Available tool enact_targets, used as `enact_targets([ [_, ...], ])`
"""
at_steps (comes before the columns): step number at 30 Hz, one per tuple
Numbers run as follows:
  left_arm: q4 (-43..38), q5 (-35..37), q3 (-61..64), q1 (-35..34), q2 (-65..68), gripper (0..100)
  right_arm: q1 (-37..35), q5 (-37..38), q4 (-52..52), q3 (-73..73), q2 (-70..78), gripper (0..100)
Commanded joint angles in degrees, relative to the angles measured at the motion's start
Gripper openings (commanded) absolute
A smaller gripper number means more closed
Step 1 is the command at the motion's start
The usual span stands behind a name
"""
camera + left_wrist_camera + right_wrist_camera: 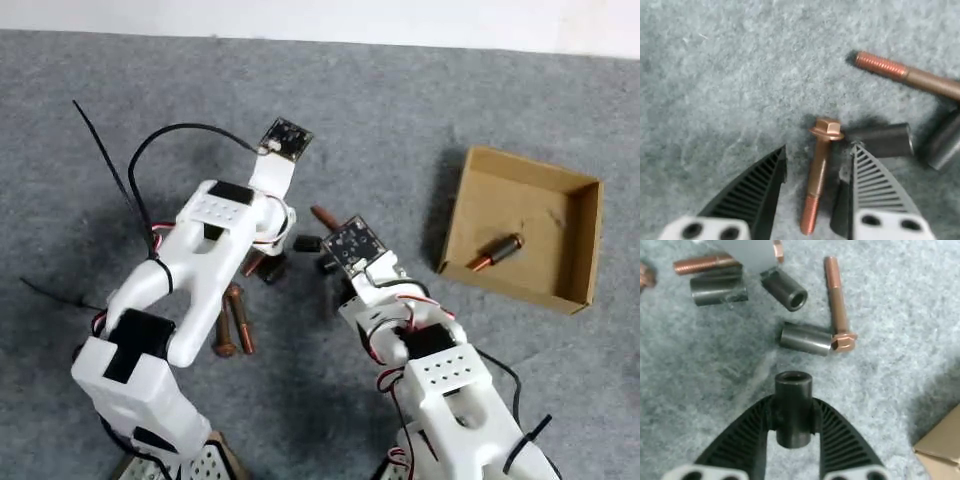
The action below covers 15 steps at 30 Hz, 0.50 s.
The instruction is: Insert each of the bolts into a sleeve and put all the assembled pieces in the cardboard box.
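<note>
Item under handling: one copper flange bolt [819, 172] lies flat on the grey tabletop [400, 120] near its centre, well left of the cardboard box [452, 225]. The left jaws stand open, one on each side of the bolt's shank, and neither is seen touching it. A dark sleeve [885, 140] lies just beside the bolt's head and close to one jaw.

Mating part: the right jaws are closed on a black sleeve [792, 410], gripped across its body with the open bore facing away from the wrist. Whether this sleeve is clear of the tabletop cannot be told.

Finished work: one assembled piece [497, 252], a bolt seated in a sleeve, lies inside the box.

Outstanding stock: three loose sleeves [806, 338] and a loose bolt [836, 300] lie just beyond the right jaws. Two further bolts [232, 320] lie side by side beside the left arm, on the near side.

Assessment: the task is in its early part, with one piece boxed and several unpaired. The step in hand appears to be the pickup of a bolt for insertion into the held sleeve.

Next move calls for:
- Closing squarely on the shank without nudging the neighbouring sleeve.
- Lifting the bolt and lining its threaded end up with the bore.
- Watching alignment, since a skewed grip would likely jam the bolt at the sleeve's mouth.
</note>
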Motion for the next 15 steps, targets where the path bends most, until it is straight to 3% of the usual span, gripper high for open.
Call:
enact_targets([
  [1, 1.41, -1.05, -0.92, -0.75, 1.19, 19, 0.75, -0.53, -1.27, -0.4, -1.36, 0.5],
  [4, 2.55, -0.97, -2.59, -0.92, 3.12, 19, 0.75, -0.26, -1.36, 0.57, -1.54, 0.5],
  [9, 12.4, -1.23, -10.95, -1.27, 9.19, 19, 0.75, -0.26, -1.45, 1.27, -1.54, 0.5],
  [15, 14.15, -1.32, -12.7, -1.19, 11.47, 19, 0.75, -0.26, -1.45, 1.36, -1.54, 0.5],
])
